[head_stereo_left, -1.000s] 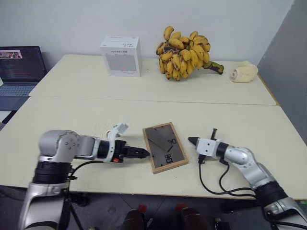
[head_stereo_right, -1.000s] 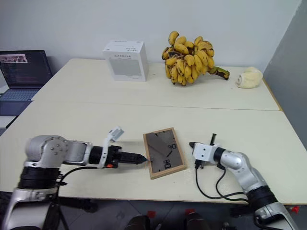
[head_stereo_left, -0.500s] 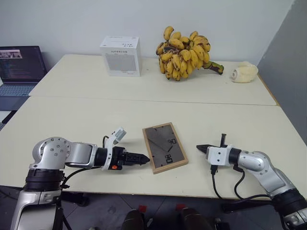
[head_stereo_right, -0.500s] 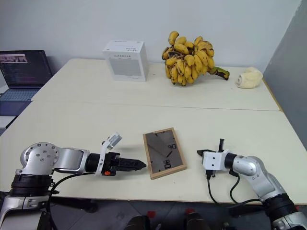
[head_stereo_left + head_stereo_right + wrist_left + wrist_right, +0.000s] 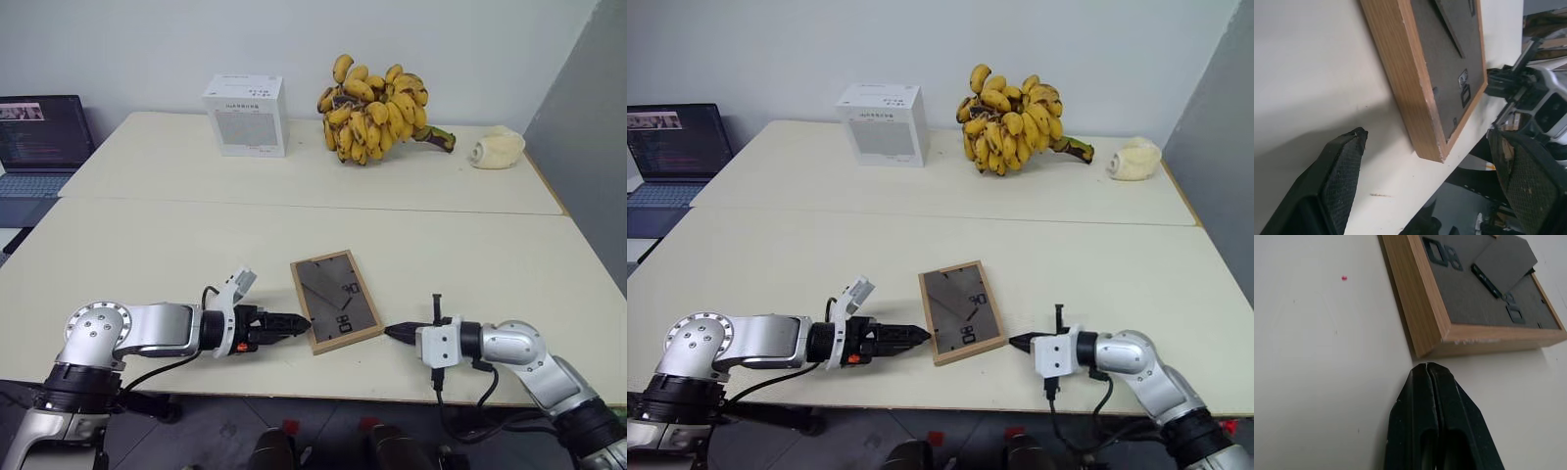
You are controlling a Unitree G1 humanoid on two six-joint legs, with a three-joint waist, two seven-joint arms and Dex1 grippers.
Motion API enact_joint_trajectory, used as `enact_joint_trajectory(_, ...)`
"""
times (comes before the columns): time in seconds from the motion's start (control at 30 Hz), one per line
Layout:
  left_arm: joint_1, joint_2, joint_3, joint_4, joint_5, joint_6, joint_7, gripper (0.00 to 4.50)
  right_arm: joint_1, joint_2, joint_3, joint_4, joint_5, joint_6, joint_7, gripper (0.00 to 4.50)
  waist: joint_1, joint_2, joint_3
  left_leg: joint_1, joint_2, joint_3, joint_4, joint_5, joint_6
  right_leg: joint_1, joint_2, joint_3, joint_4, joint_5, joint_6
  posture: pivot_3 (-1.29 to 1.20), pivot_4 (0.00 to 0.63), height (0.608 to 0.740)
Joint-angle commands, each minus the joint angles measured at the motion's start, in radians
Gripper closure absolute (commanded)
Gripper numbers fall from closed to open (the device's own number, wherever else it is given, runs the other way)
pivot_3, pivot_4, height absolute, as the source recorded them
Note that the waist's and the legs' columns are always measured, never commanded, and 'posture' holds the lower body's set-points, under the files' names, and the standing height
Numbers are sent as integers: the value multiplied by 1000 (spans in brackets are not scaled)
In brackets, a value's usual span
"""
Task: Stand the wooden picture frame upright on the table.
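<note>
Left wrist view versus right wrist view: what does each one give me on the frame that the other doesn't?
Left wrist view alone: the left gripper's fingers spread wide, the frame's near corner between them, and the right gripper beyond. Right wrist view alone: the right gripper's fingers pressed shut, pointing at the frame's other near corner. Both: the picture frame lying flat on the table, grey back panel up, not yet gripped.

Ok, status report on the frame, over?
Left gripper open, right gripper shut, both empty. Wooden picture frame flat, back up, between them. Nothing blocking.
</note>
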State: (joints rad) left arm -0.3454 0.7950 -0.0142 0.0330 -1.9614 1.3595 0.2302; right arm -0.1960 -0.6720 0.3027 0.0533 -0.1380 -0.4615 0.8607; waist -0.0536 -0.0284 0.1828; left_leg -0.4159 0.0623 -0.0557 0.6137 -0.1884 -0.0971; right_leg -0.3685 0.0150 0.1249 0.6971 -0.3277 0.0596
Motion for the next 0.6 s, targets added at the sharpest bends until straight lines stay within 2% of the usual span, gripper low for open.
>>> enact_joint_trajectory(0.03, 18, 3, -34, -28, -11, -11, 7, 299, -10, 12, -4, -16, -19, 7, -23, 4500, 0, 0, 0, 0, 0, 0, 0, 0, 0, 0, 0, 0, 0, 0, 0, 0, 150, 740)
enact_joint_trajectory(0.6, 23, -43, -23, -23, -11, -52, 58, 299, -52, 145, 6, -53, -50, 115, -95, 4500, 7, 0, 0, 0, 0, 0, 0, 0, 0, 0, 0, 0, 0, 0, 0, 0, 150, 740)
